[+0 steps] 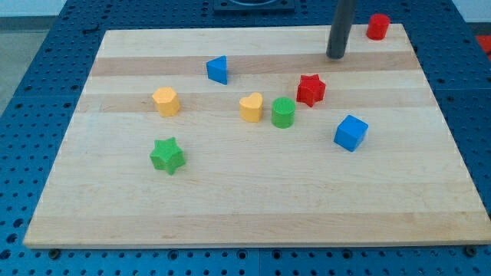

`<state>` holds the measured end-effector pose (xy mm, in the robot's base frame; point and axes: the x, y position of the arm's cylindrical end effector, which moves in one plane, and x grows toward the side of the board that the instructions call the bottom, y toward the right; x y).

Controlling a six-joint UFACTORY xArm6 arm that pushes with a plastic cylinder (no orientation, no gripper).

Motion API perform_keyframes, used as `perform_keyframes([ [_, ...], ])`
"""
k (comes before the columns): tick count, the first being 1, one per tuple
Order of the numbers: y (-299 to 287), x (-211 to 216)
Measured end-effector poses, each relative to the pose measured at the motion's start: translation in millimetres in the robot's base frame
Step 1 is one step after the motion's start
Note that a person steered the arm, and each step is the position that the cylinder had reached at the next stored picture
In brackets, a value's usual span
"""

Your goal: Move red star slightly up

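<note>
Approach step: tip (336, 56) stands above the red star (311, 90), apart from it.
No hand fitted, so no grasp state; next, the tip apparently must circle below the star on the worktop (230, 207) and push upward.

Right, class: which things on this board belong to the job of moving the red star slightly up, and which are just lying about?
In the job: red star; my tip, up and right of it, not touching.

Lying about: red cylinder; blue triangle; blue cube; yellow hexagon; yellow heart; green cylinder; green star.
</note>
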<state>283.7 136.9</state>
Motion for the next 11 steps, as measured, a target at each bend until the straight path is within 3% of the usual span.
perform_keyframes([
  [4, -109.2, 55.1],
  [7, -100.1, 91.4],
  [11, -15.3, 102.0],
])
